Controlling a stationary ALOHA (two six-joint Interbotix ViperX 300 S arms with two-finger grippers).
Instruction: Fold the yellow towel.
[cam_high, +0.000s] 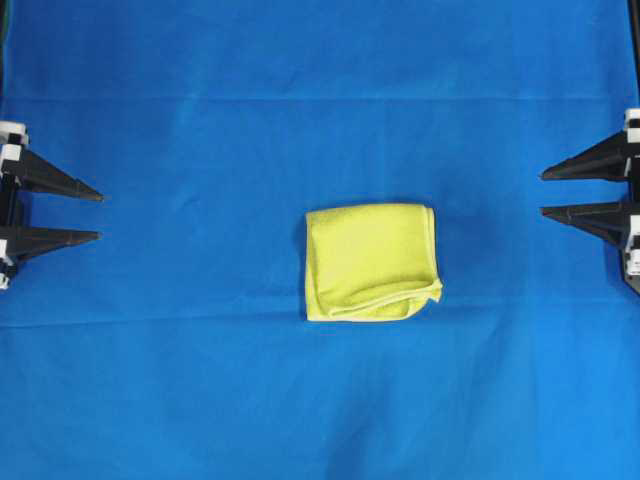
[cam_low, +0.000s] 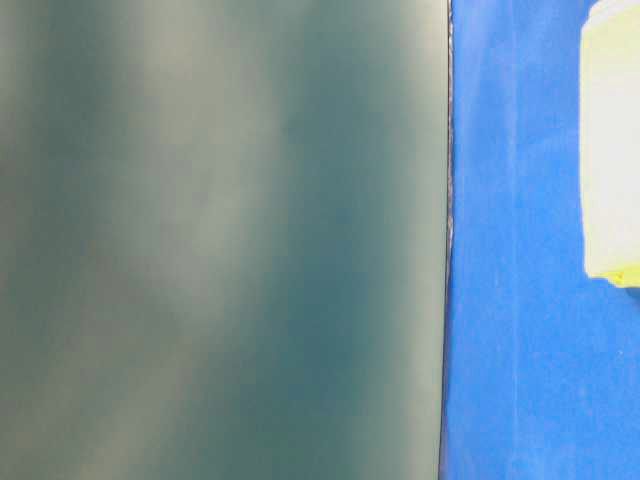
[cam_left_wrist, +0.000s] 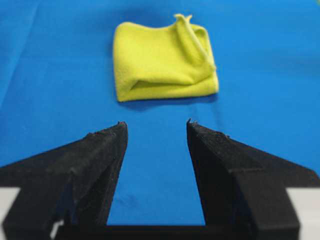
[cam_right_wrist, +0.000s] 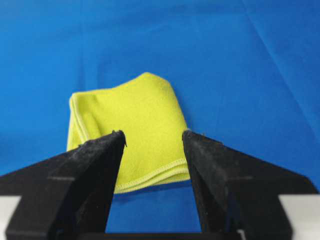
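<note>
The yellow towel (cam_high: 371, 262) sits folded into a compact, layered square just right of the centre of the blue desk (cam_high: 200, 380), its hemmed edges stacked along the 3 o'clock side and one corner flaring out at 4 o'clock. It looks folded already, so the risk from here is undoing it: a jaw dragging across that loose corner could peel the top layer open or skew the stack. Out at 9 o'clock, the left gripper (cam_high: 100, 216) hangs well clear, jaws parted, holding nothing. At 3 o'clock the right gripper (cam_high: 542, 194) also stands open, empty, touching no cloth.
</note>
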